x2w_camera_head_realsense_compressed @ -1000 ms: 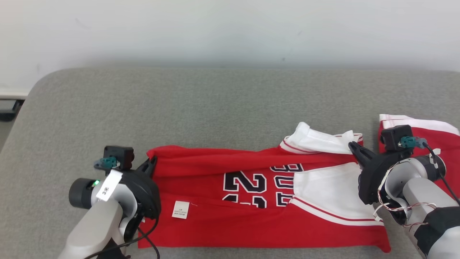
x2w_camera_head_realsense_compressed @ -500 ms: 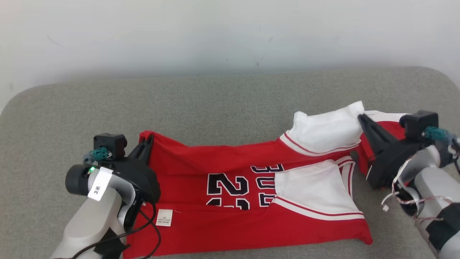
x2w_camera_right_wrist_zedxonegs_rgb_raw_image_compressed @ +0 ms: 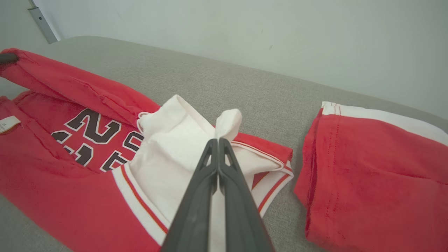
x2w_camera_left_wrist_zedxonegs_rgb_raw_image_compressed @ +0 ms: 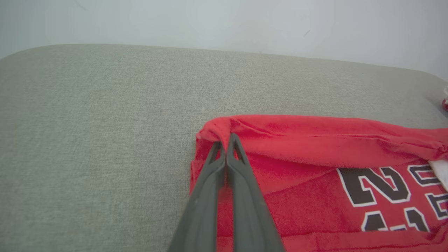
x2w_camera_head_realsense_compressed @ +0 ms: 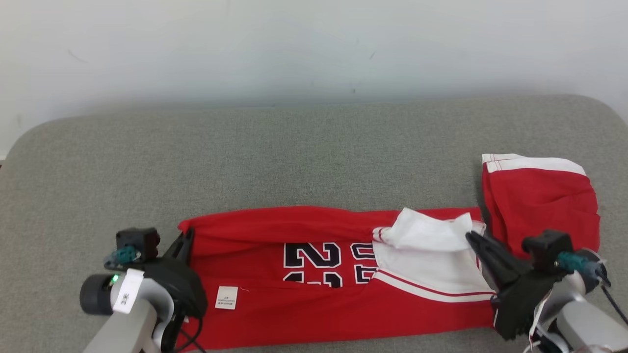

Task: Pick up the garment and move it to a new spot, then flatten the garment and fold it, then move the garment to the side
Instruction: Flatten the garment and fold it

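The garment is a red jersey with black numbers and a white sleeve, lying lengthwise on the grey padded surface. My left gripper is shut on the red folded far edge at the garment's left end; the left wrist view has the red cloth bunched at the closed tips. My right gripper is shut on the white sleeve cloth at the right end, where a white flap stands up at the closed tips. The far edge is doubled over toward me.
A second red piece with a white band lies just right of the garment, close to my right gripper, and appears in the right wrist view. Bare grey surface stretches to the far side and left. A pale wall stands behind.
My right gripper has drawn its end of the garment's far edge toward me, and the top part still lies folded over the numbers. The white sleeve has dropped onto the jersey. The head camera shifted too.
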{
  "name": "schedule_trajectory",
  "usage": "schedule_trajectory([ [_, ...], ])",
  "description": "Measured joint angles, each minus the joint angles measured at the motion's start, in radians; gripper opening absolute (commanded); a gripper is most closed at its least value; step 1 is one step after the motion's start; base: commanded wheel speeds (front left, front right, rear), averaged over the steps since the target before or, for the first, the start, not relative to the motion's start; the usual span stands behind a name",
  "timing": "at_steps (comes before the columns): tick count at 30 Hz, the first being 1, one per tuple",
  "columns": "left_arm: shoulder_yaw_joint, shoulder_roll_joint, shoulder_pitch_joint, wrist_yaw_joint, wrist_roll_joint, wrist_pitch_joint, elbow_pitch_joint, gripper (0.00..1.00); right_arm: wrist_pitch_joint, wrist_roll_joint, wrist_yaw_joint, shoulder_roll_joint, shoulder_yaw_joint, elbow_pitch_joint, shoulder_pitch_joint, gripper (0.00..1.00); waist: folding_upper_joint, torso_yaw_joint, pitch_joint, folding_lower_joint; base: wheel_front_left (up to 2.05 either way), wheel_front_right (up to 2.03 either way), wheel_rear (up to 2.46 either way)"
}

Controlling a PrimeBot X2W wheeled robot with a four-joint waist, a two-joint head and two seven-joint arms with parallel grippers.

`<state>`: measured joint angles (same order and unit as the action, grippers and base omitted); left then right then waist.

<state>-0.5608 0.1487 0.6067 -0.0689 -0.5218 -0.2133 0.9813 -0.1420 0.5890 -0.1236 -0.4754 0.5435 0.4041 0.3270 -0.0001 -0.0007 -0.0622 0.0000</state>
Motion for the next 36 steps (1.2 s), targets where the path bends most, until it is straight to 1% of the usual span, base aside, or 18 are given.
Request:
schedule_trajectory([
  [4, 0.009, 0.002, -0.037, 0.008, -0.014, -0.009, 0.008, 0.00, 0.000, 0.001, 0.000, -0.011, 0.006, -0.051, -0.065, 0.00, 0.0000, -0.005, 0.014, 0.0000, 0.00, 0.00, 0.00],
  [11, 0.003, 0.005, -0.071, 0.007, -0.014, -0.009, 0.020, 0.00, 0.020, -0.001, 0.000, -0.028, 0.031, -0.086, -0.116, 0.00, 0.0000, -0.020, 0.027, 0.0000, 0.00, 0.00, 0.00],
  [12, 0.002, 0.005, -0.071, 0.007, -0.014, -0.012, 0.024, 0.03, 0.026, -0.001, 0.001, -0.029, 0.037, -0.087, -0.120, 0.00, 0.0000, -0.022, 0.029, 0.0000, 0.00, 0.00, 0.00],
  [13, 0.000, 0.007, -0.071, 0.009, -0.012, -0.013, 0.028, 0.27, 0.030, -0.001, 0.001, -0.029, 0.040, -0.090, -0.124, 0.00, 0.0000, -0.025, 0.030, -0.0001, 0.00, 0.00, 0.00],
  [14, -0.004, 0.008, -0.071, 0.009, -0.007, -0.013, 0.032, 0.84, 0.038, -0.002, 0.001, -0.032, 0.045, -0.095, -0.128, 0.00, 0.0000, -0.027, 0.031, 0.0000, 0.00, 0.00, 0.00],
  [15, -0.005, 0.010, -0.071, 0.011, -0.004, -0.013, 0.033, 1.00, 0.042, -0.003, 0.002, -0.035, 0.047, -0.103, -0.136, 0.02, 0.0000, -0.029, 0.032, 0.0000, 0.00, 0.00, 0.00],
  [16, -0.005, 0.011, -0.071, 0.020, -0.003, -0.013, 0.035, 1.00, 0.050, -0.004, 0.003, -0.039, 0.051, -0.108, -0.141, 0.07, 0.0000, -0.029, 0.032, 0.0000, 0.00, 0.00, 0.00],
  [17, -0.007, 0.014, -0.071, 0.026, 0.002, -0.013, 0.040, 1.00, 0.057, -0.012, 0.006, -0.044, 0.057, -0.112, -0.142, 0.07, 0.0001, -0.029, 0.031, 0.0000, 0.00, 0.00, 0.00],
  [18, -0.007, 0.018, -0.071, 0.032, 0.006, -0.013, 0.044, 1.00, 0.065, -0.019, 0.010, -0.047, 0.060, -0.113, -0.142, 0.25, 0.0001, -0.029, 0.032, 0.0000, 0.00, 0.00, 0.00],
  [19, -0.008, 0.021, -0.071, 0.038, 0.008, -0.014, 0.047, 1.00, 0.073, -0.022, 0.014, -0.050, 0.063, -0.114, -0.142, 0.40, 0.0000, -0.029, 0.032, 0.0000, 0.00, 0.00, 0.00],
  [20, -0.010, 0.026, -0.071, 0.039, 0.009, -0.013, 0.052, 1.00, 0.081, -0.027, 0.016, -0.055, 0.067, -0.116, -0.143, 1.00, 0.0000, -0.029, 0.032, 0.0000, 0.00, 0.00, 0.00],
  [23, -0.012, 0.035, -0.071, 0.045, 0.012, -0.014, 0.068, 1.00, 0.099, -0.037, 0.020, -0.066, 0.072, -0.115, -0.152, 1.00, 0.0002, -0.027, 0.039, 0.0000, 0.00, 0.00, 0.00],
  [25, -0.008, 0.040, -0.071, 0.066, 0.012, -0.016, 0.077, 1.00, 0.110, -0.040, 0.027, -0.072, 0.078, -0.116, -0.158, 1.00, 0.0001, -0.026, 0.047, -0.0001, 0.00, 0.00, 0.00],
  [27, 0.001, 0.049, -0.076, 0.086, 0.012, -0.017, 0.081, 1.00, 0.125, -0.063, 0.027, -0.086, 0.094, -0.121, -0.157, 1.00, 0.0001, -0.024, 0.056, -0.0001, 0.00, 0.00, 0.00],
  [30, 0.017, 0.056, -0.098, 0.104, 0.008, -0.025, 0.079, 1.00, 0.134, -0.076, 0.027, -0.102, 0.104, -0.125, -0.162, 1.00, 0.0002, -0.022, 0.072, -0.0001, 0.00, 0.00, 0.00],
  [33, 0.037, 0.058, -0.115, 0.114, 0.003, -0.031, 0.048, 1.00, 0.122, -0.060, 0.056, -0.093, 0.072, -0.147, -0.180, 1.00, 0.0001, -0.020, 0.092, 0.0000, 0.00, 0.00, 0.00],
  [36, 0.052, 0.056, -0.137, 0.118, -0.002, -0.037, -0.011, 1.00, 0.088, -0.017, 0.094, -0.058, 0.020, -0.172, -0.181, 1.00, 0.0002, -0.021, 0.114, -0.0001, 0.00, 0.00, 0.00],
])
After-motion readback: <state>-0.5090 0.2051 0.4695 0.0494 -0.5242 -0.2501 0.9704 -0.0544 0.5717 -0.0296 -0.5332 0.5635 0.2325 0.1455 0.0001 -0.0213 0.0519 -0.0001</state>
